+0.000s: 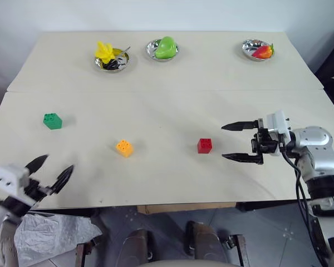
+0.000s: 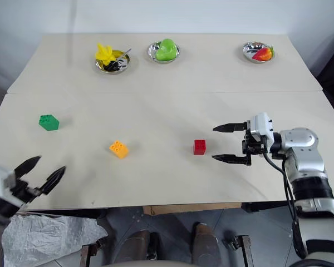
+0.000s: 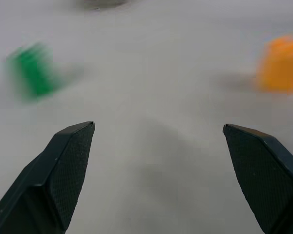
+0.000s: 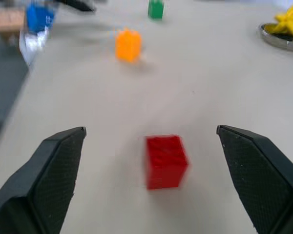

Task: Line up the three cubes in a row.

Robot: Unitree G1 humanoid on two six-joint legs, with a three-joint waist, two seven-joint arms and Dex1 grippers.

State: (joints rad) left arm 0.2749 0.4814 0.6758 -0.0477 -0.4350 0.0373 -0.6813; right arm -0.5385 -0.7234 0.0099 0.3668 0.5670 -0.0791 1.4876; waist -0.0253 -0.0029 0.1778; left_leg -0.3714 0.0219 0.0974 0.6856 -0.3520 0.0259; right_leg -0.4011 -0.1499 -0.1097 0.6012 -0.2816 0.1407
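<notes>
Red cube: sat free on the table, toward the front edge, just beside the right gripper — fingers spread wide, holding nothing.
Orange-yellow cube: near the front edge, mid-table.
Green cube: farther back, toward the left edge — off the line.
Left gripper: open, empty, at the front-left corner.
Risk: a wide finger sweeping sideways could nudge red out of line.

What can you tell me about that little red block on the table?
The red cube is a small toy brick of shiny plastic with round studs on top. It sits upright on the pale table, rightmost of three like blocks. Nothing touches it. The right gripper stands just to its right, black fingers spread wide and pointing at it, the block a little beyond their tips.
</notes>
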